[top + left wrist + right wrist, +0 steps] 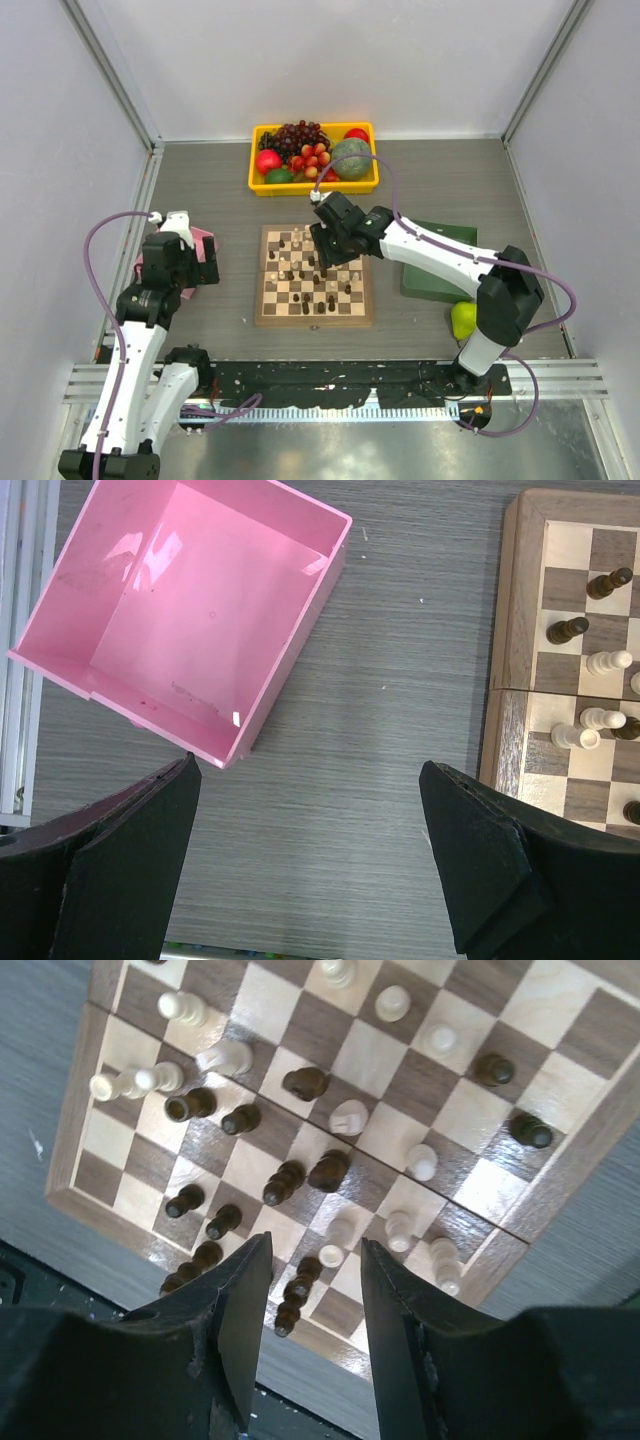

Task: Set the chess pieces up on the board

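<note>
board [514, 630] cut off right; pink tray [205, 239] mostly visible

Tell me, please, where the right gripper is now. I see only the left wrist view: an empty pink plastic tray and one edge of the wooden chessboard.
Observer: The right gripper hangs above the square checkered wooden chessboard, jaws slightly apart, holding nothing.
Operator: Are the pieces in their rows?
Observer: No. The small cream-white and dark brown wooden chess pieces are mixed across the squares.
Operator: What is behind the board?
Observer: A yellow plastic tray of fruit.
</note>
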Action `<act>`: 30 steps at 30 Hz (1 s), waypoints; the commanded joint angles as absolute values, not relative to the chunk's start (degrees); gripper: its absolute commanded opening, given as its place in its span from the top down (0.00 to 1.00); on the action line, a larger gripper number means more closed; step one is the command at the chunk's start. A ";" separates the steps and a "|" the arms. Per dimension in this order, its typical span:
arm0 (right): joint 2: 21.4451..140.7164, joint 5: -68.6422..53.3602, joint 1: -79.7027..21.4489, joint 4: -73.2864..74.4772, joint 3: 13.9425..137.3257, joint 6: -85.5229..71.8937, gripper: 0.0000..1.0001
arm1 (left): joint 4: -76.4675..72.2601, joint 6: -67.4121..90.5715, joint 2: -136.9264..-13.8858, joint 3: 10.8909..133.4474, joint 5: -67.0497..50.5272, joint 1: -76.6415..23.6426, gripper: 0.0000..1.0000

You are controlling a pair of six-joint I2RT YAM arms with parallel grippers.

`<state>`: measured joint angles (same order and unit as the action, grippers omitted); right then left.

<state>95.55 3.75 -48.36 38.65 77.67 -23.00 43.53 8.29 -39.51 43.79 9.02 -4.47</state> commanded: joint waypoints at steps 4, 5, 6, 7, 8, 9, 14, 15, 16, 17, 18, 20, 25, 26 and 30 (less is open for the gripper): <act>97.03 1.58 -49.66 35.86 77.78 -24.34 0.53 | 42.19 7.56 -39.55 45.00 9.67 -4.22 0.01; 97.29 2.10 -49.66 35.95 78.04 -24.61 0.53 | 42.19 7.56 -39.64 45.00 9.58 -4.22 0.01; 97.47 2.37 -49.75 35.86 78.05 -24.96 0.52 | 42.27 7.65 -39.64 45.00 9.58 -4.31 0.01; 97.64 2.63 -49.66 35.77 77.87 -25.22 0.52 | 42.28 7.56 -39.64 45.00 9.58 -4.31 0.01; 97.56 2.81 -49.66 35.68 77.61 -25.57 0.52 | 42.28 7.65 -39.81 45.00 9.58 -4.22 0.01; 97.65 3.33 -49.75 35.68 77.52 -25.75 0.52 | 42.28 7.56 -39.73 45.00 9.58 -4.22 0.01; 97.56 4.04 -49.75 34.72 76.29 -27.07 0.52 | 42.36 7.65 -39.90 45.09 9.49 -4.22 0.01; 97.56 4.13 -49.75 34.37 76.20 -27.16 0.52 | 42.36 7.65 -39.99 45.09 9.49 -4.22 0.01; 97.73 4.30 -49.83 34.37 76.29 -27.42 0.52 | 42.28 7.65 -40.08 45.09 9.49 -4.22 0.01; 97.82 4.48 -49.92 34.19 76.20 -27.51 0.52 | 42.36 7.56 -39.99 45.09 9.49 -4.31 0.01; 98.08 4.57 -49.83 34.19 76.29 -27.68 0.52 | 42.45 7.65 -40.08 45.09 9.49 -4.22 0.01; 98.17 5.01 -49.83 34.19 76.46 -27.86 0.52 | 42.54 7.65 -39.99 45.09 9.49 -4.22 0.01; 96.68 6.33 -49.92 34.19 75.94 -28.48 0.52 | 42.54 7.65 -39.81 45.09 9.49 -4.31 0.01; 96.16 6.76 -49.92 34.19 75.59 -28.56 0.52 | 42.54 7.65 -39.73 45.09 9.49 -4.22 0.01; 95.36 7.47 -49.92 34.28 75.24 -28.65 0.52 | 42.45 7.65 -39.64 45.09 9.41 -4.22 0.01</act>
<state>98.02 5.21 -49.56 35.57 75.68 -27.57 43.55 8.29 -40.01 43.79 9.02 -4.47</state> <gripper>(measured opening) 0.480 0.993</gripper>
